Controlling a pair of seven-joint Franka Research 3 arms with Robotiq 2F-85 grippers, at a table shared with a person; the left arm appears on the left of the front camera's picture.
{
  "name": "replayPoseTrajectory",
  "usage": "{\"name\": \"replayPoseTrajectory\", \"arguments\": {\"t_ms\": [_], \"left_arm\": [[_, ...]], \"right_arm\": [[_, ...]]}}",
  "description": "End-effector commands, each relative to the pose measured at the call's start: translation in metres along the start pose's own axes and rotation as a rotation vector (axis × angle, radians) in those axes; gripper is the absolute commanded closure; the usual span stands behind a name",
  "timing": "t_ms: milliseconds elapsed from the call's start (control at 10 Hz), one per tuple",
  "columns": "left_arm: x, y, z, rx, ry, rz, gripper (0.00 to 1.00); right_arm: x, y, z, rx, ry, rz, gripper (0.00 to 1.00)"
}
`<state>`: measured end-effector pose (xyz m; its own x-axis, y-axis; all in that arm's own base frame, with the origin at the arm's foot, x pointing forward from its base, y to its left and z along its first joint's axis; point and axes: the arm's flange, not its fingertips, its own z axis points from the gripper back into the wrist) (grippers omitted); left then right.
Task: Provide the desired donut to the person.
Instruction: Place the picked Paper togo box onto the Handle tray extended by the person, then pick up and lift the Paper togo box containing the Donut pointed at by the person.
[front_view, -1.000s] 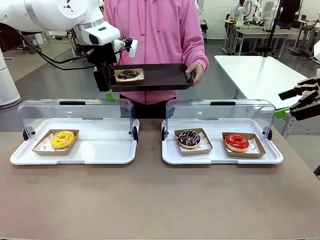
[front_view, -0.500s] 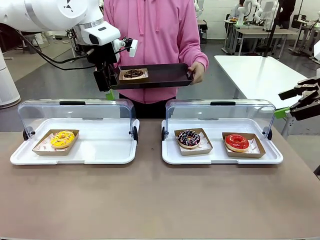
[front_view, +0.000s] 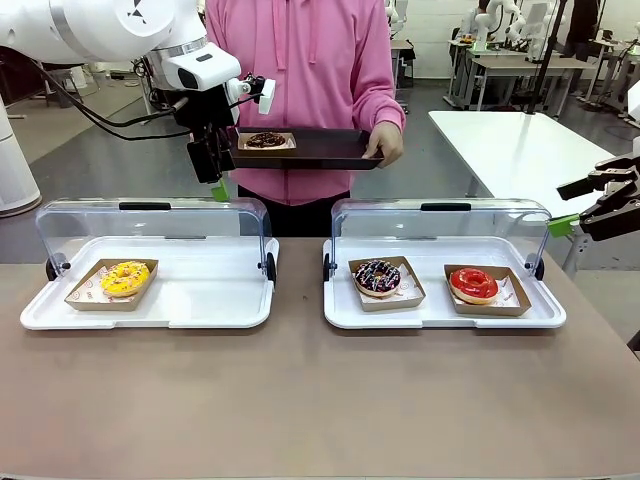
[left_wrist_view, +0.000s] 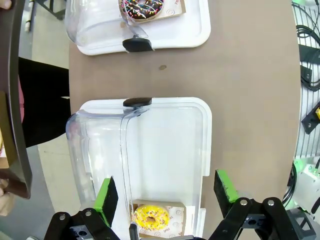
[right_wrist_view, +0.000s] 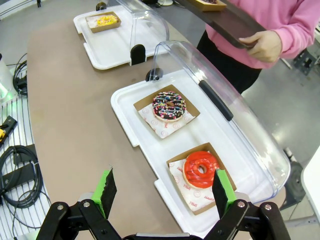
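Note:
The person (front_view: 305, 60) in a pink hoodie stands at the far side and holds a black tray (front_view: 330, 150) level at chest height. A chocolate donut (front_view: 266, 140) in a cardboard holder lies on the tray's left end. My left gripper (front_view: 215, 180) hangs open and empty just left of the tray, fingers pointing down. In the left wrist view this left gripper (left_wrist_view: 166, 195) looks down on the left case, with the tray's edge (left_wrist_view: 12, 100) at the side. Off the table's right end my right gripper (front_view: 568, 207) is open with nothing in it.
Two white trays with raised clear lids stand on the table. The left case (front_view: 200, 300) holds a yellow donut (front_view: 125, 277). The right case (front_view: 430, 315) holds a sprinkled chocolate donut (front_view: 377, 277) and a red donut (front_view: 473, 284). The near table is bare.
The person has raised the tray with the chocolate donut and levelled it, drawing it slightly away from my left gripper. Neither arm has moved.

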<state>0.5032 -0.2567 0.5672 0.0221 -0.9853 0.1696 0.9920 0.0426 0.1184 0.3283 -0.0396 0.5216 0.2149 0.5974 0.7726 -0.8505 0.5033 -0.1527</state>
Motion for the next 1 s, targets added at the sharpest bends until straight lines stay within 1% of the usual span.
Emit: {"name": "replayPoseTrajectory", "arguments": {"t_ms": [0, 800, 900], "left_arm": [[-0.0008, 0.0012, -0.0002, 0.019, 0.008, 0.002, 0.00], [-0.0008, 0.0012, -0.0002, 0.019, 0.008, 0.002, 0.00], [0.0000, 0.0000, 0.0000, 0.000, 0.000, 0.000, 0.00]], "right_arm": [[0.0016, -0.0016, -0.0033, 0.004, -0.021, -0.014, 0.00], [0.0016, -0.0016, -0.0033, 0.004, -0.021, -0.014, 0.00], [0.0016, -0.0016, -0.0033, 0.004, -0.021, -0.014, 0.00]]}}
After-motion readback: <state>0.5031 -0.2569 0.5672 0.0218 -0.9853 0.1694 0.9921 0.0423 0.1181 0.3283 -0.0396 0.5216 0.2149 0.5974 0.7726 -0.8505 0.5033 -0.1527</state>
